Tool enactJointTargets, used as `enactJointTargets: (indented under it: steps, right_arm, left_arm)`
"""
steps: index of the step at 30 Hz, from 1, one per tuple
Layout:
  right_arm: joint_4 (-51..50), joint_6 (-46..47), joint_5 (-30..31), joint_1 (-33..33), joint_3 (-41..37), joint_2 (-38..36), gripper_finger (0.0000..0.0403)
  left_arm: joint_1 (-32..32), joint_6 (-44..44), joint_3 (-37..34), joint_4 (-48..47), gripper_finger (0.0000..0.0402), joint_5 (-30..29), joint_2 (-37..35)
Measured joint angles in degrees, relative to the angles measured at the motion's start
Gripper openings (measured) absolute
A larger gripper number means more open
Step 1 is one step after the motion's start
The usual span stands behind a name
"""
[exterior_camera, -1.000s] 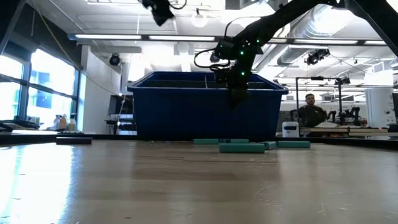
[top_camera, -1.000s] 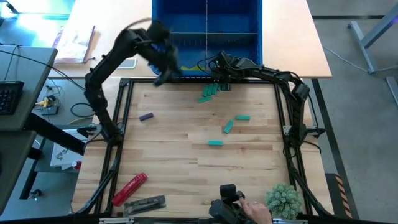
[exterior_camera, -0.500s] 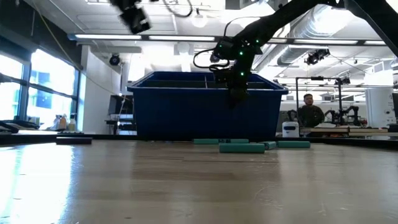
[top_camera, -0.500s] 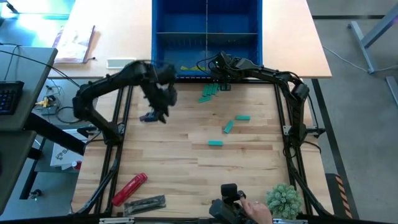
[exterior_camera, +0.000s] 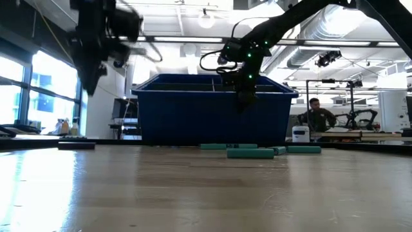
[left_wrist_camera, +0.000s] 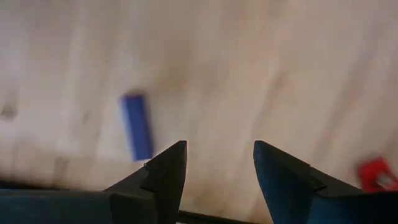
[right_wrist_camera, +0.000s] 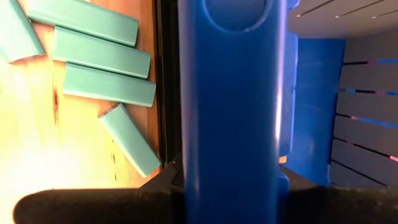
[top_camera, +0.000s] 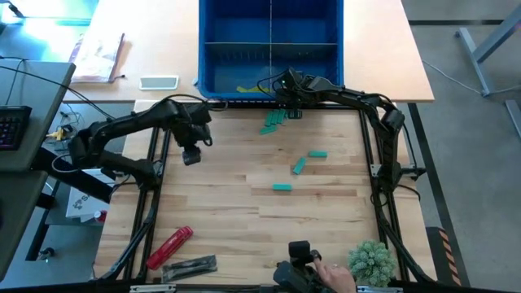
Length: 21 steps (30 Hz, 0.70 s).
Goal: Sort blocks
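Observation:
A purple block (left_wrist_camera: 135, 126) lies flat on the wooden table. My left gripper (top_camera: 192, 155) hangs over it, pointing down and open (left_wrist_camera: 217, 146); the block lies just outside one finger, untouched. The gripper hides the block in the high view. Several teal blocks lie on the table: a cluster (top_camera: 274, 120) by the far rail and three (top_camera: 299, 166) nearer the middle. My right gripper (top_camera: 291, 104) hangs at the near wall of the blue bin (top_camera: 269, 41). The wall's rim (right_wrist_camera: 230, 93) covers it in the right wrist view.
A yellow-green piece (top_camera: 247, 88) lies inside the bin. A red cylinder (top_camera: 169, 247) and a grey tool (top_camera: 190, 265) lie at the near left. A small plant (top_camera: 370, 262) and a person's hand (top_camera: 334, 277) are at the near edge. Black frame rails (top_camera: 159, 155) border the table.
My left gripper has swung from the bin's near left corner toward the table's near and left edges. It has come down over the purple block, rolling its wrist, with its fingers still apart. My right arm has kept still.

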Motion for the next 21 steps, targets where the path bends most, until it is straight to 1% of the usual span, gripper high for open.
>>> enactJointTargets:
  steps: [7,10,13,17,21]
  right_arm:
    - [0.1,0.8,0.0,0.0,0.0,0.0,0.0059]
    - [0.2,0.8,0.0,0.0,0.0,0.0,0.0059]
    - [0.2,0.8,0.0,0.0,0.0,0.0,0.0059]
    - [0.2,0.9,0.0,0.0,0.0,0.0,0.0059]
    - [0.2,0.9,0.0,0.0,0.0,0.0,0.0059]
  left_arm:
    - [7.3,-3.2,-7.6,5.9,0.0167,-6.1,3.0]
    - [9.0,-0.5,-9.1,8.0,0.0167,-7.4,4.6]
    - [9.6,0.9,-10.1,11.4,0.0167,-7.7,5.9]
    - [9.6,1.3,-12.1,16.3,0.0167,-11.6,7.5]
    - [9.6,2.2,-12.9,17.6,0.0167,-12.6,9.6]
